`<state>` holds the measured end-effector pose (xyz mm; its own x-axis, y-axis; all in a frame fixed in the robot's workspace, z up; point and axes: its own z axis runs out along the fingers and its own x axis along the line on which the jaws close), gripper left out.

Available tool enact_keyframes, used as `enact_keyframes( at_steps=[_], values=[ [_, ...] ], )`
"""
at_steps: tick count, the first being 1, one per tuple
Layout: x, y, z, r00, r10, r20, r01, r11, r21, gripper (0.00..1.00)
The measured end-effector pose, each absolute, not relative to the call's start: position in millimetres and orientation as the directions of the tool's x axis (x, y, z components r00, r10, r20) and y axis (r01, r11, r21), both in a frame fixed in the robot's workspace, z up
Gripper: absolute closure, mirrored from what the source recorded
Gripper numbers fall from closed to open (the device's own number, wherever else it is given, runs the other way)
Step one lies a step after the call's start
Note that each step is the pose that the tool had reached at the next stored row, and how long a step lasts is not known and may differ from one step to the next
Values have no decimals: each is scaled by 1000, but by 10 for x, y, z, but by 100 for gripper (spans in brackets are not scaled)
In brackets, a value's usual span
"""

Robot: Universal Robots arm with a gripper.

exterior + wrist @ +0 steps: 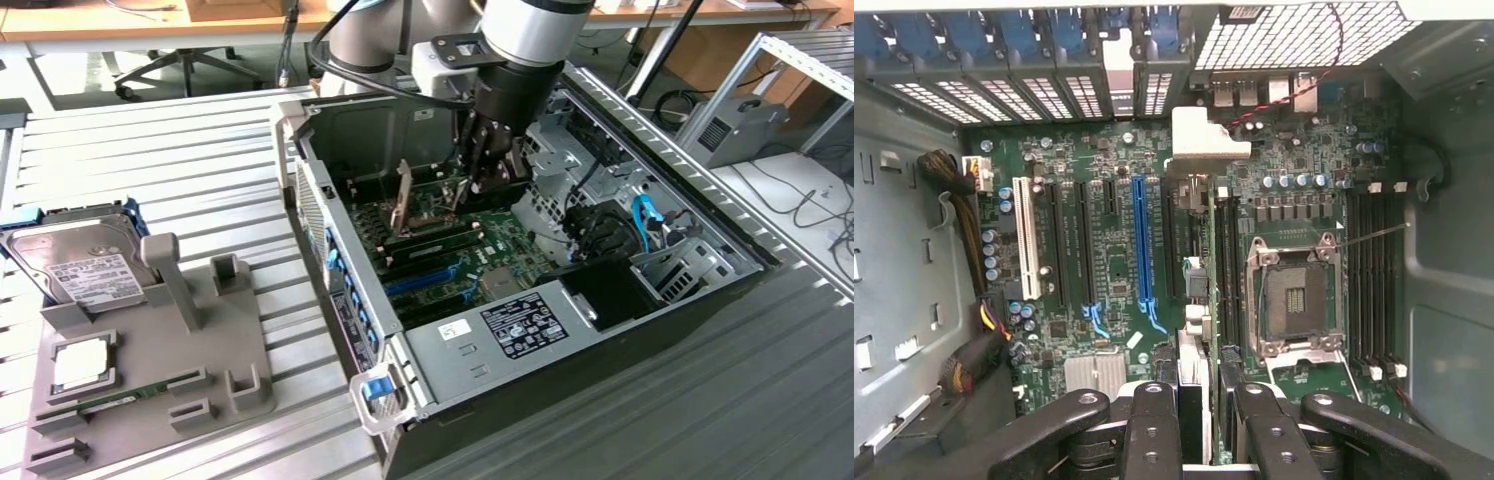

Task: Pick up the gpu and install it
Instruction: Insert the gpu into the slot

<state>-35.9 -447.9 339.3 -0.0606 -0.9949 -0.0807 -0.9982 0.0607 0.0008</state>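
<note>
Wrist view shows your gripper (1194,425) clamped on the gpu (1192,300), edge-on above the motherboard (1114,270) slots for seating.

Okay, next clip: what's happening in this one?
A robot arm is reaching down into an open computer case that lies on its side. Its gripper is closed on the gpu, a thin card held edge-on over the motherboard, near the blue expansion slot. Whether the card is seated in a slot can't be made out. Off to the exterior view's left, a grey holder carries a hard drive.
</note>
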Motion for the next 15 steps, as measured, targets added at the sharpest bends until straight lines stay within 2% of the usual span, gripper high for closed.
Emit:
enact_keyframes(
  at_steps=[15],
  values=[
    [-362, -4517, 3346, -61, -995, -81, -998, 61, 1, 73]
  ],
)
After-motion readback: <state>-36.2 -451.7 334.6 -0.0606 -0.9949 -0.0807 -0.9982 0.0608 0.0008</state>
